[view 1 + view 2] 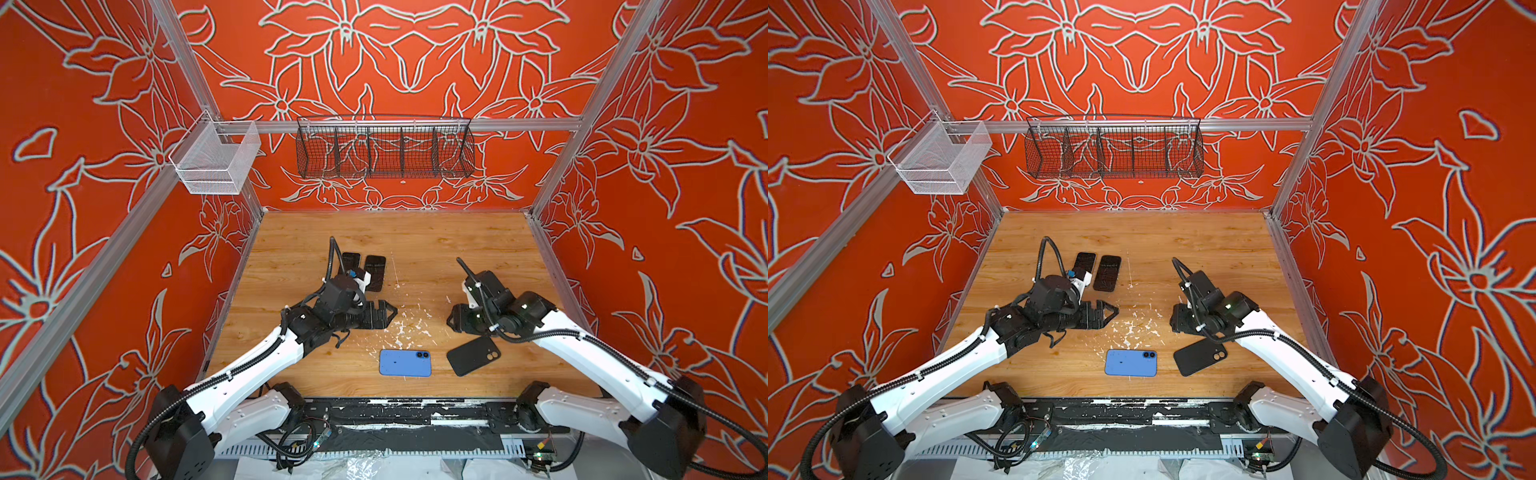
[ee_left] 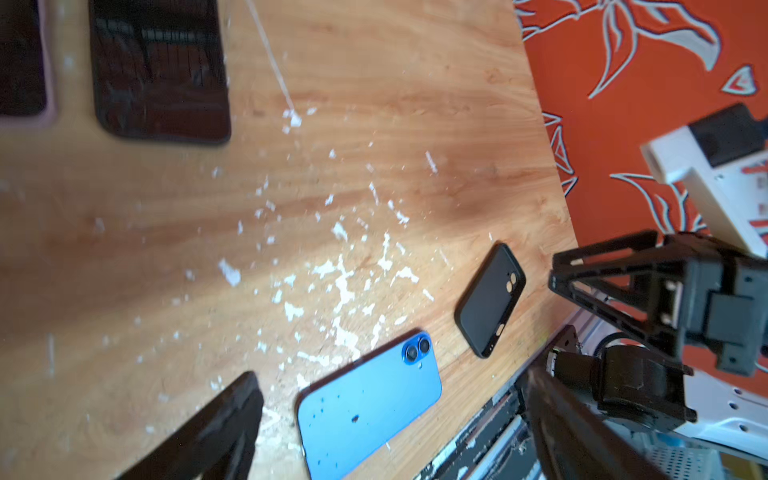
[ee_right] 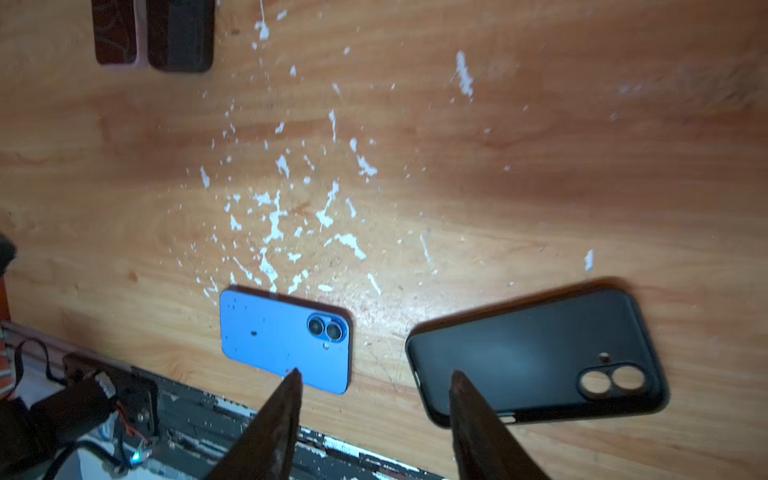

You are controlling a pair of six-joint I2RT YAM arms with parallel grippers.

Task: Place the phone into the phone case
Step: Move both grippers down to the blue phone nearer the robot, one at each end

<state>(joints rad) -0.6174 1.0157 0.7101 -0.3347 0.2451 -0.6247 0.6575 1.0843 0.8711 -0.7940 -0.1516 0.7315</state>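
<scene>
While the flat blue phone (image 1: pixel 405 363) lies camera-side up on the wooden counter (image 1: pixel 374 237), just beside the empty soft black phone case (image 1: pixel 473 355), nothing is done yet. Your left hand (image 2: pixel 390 373) gapes wide and your right hand (image 3: pixel 374 372) stands partly open, both empty. Grasping and seating are left.

The blue phone (image 1: pixel 405 363) lies flat, back up, twin lenses showing, in front of the wide-spread left gripper (image 2: pixel 392 372), which does not touch it. The black case (image 1: pixel 473 355) lies empty and askew beside the phone without touching it, below the parted right gripper (image 3: pixel 376 371).
</scene>
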